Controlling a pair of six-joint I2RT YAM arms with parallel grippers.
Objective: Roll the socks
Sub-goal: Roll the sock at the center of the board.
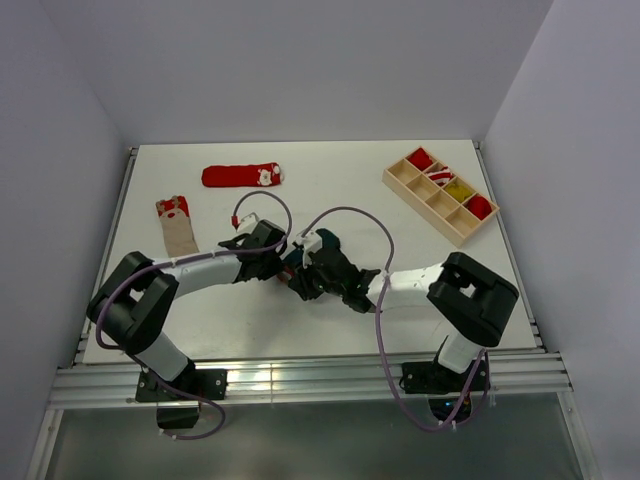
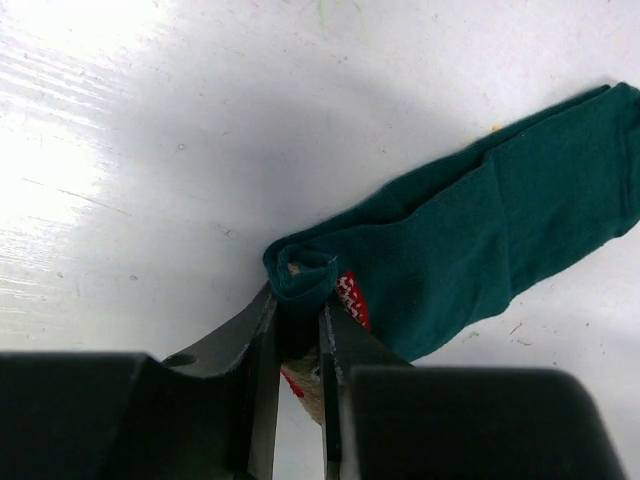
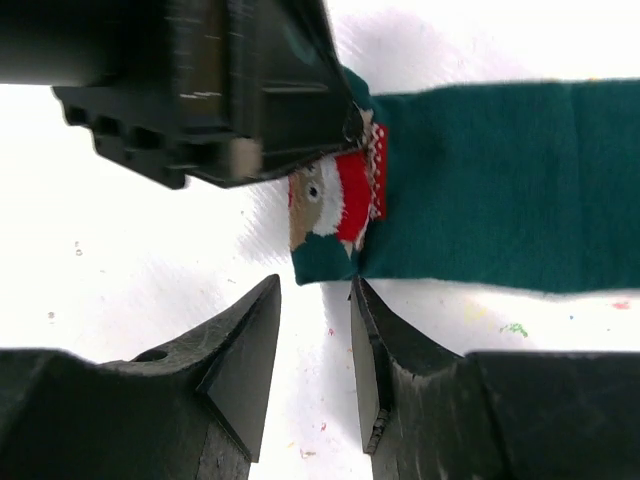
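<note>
A dark green sock [image 2: 480, 225] with a red, white and tan figure at its end lies flat on the white table. Its near end is curled into a small roll [image 2: 300, 270]. My left gripper [image 2: 298, 305] is shut on that rolled end. In the right wrist view the sock [image 3: 480, 195] runs to the right and the left gripper [image 3: 220, 90] covers its patterned end [image 3: 335, 200]. My right gripper [image 3: 313, 292] is open and empty, just short of the sock's edge. In the top view both grippers [image 1: 275, 252] [image 1: 300, 280] meet mid-table and hide most of the sock.
A red sock [image 1: 242, 176] lies at the back left and a beige sock [image 1: 177, 225] at the left. A wooden divided tray [image 1: 441, 193] holding rolled socks stands at the back right. Cables loop over both arms.
</note>
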